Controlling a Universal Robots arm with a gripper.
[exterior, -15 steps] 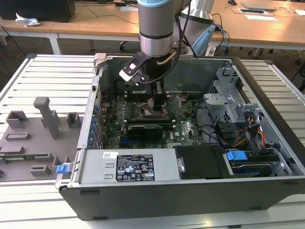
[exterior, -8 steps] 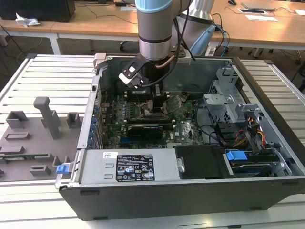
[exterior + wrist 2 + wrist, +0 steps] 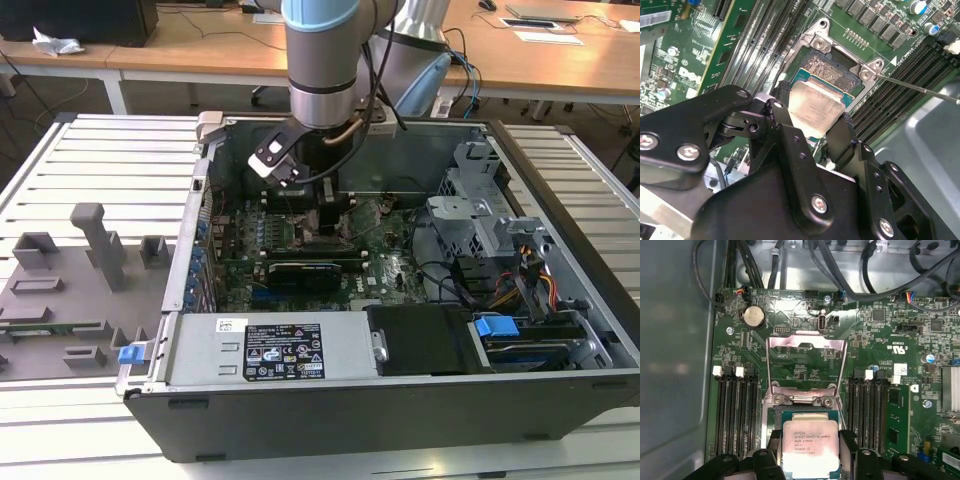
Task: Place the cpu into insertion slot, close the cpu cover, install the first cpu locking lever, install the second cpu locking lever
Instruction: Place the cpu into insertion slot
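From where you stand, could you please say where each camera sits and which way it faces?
Exterior view: off the arm, looking down into the open black computer case; the grey-and-blue robot arm reaches down into it.
First wrist view: on the wrist, facing down onto the green motherboard; the black pincer flanks the silvery square cpu chip.
Second wrist view: on the wrist, looking slantwise past the pincer's black linkage at the board.
Shared: both wrist views show the pincer closed on the chip at the pin-gridded square insertion slot.
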